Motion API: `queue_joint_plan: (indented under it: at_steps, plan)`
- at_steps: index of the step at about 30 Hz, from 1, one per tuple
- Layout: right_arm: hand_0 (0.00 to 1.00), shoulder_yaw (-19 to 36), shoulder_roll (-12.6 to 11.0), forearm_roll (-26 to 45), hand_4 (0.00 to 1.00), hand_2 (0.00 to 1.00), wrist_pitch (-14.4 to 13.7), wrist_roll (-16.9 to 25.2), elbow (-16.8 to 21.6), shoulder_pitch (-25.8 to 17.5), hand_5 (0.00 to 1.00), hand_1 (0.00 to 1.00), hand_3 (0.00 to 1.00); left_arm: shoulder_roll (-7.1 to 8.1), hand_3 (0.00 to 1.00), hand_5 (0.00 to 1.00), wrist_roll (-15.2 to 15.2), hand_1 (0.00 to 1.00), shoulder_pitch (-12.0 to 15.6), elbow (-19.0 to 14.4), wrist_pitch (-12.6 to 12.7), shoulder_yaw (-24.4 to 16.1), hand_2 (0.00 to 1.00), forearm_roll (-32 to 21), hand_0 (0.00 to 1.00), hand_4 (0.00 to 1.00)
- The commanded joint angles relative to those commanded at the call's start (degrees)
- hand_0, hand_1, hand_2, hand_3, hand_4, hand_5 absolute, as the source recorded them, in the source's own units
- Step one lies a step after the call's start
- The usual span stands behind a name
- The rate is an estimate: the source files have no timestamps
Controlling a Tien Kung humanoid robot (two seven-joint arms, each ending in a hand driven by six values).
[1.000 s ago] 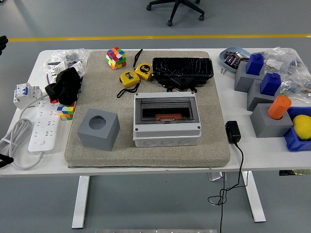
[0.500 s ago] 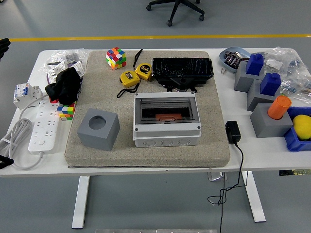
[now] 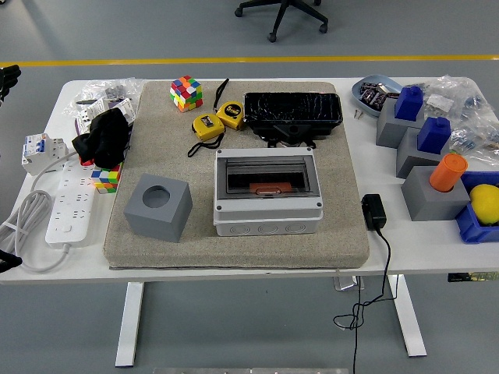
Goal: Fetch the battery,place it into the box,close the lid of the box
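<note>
One white table [image 3: 405, 249] seen from above, with a beige mat [image 3: 234, 241] covering its middle. At the mat's centre sits a white box [image 3: 267, 218] with a tinted see-through lid [image 3: 267, 173] lying flat over it. Through the lid an orange object shows, apparently the battery [image 3: 267, 188], resting inside the box. Just left of the box stands a grey cube with a round hole [image 3: 158, 206]. Behind the box lies a black tray [image 3: 292, 115], and to its left two yellow tape measures [image 3: 218, 121] touch each other, near a colourful puzzle cube [image 3: 186, 93].

Off the mat on the left lies a white power strip [image 3: 69, 204]; on the right, a black adapter [image 3: 373, 211] with its cable hanging over the near edge, and grey blocks — one holding an orange cylinder [image 3: 448, 172].

Only small black parts of the left arm [image 3: 6, 76] show at the far left edge, well away from the box — whether that hand is spread or closed cannot be told.
</note>
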Motion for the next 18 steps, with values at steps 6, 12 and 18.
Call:
queue_joint_plan:
  at_steps: [6, 12, 18]
  plan:
    - [0.998, -0.13, 0.24, 0.03, 0.998, 0.902, -0.07, 0.05, 0.06, -0.3, 0.998, 0.954, 0.913, 0.04, 0.834, 0.99, 0.19, 0.902, 0.23, 0.18, -0.26, -0.02, 0.859, 0.19, 0.937, 0.998]
    - [0.998, -0.24, 0.19, 0.12, 0.998, 0.902, -0.06, 0.03, 0.07, -0.36, 0.998, 0.955, 0.917, 0.07, 0.894, 0.974, 0.36, 0.963, 0.36, -0.07, -0.36, -0.06, 0.946, 2.19, 0.956, 0.998]
    - [0.998, -0.41, 0.18, 0.29, 0.998, 0.902, -0.04, 0.03, 0.08, -0.45, 0.998, 0.955, 0.917, 0.06, 0.914, 0.985, 1.01, 0.988, 0.37, 0.11, -1.36, 0.01, 0.961, 2.22, 0.998, 0.998]
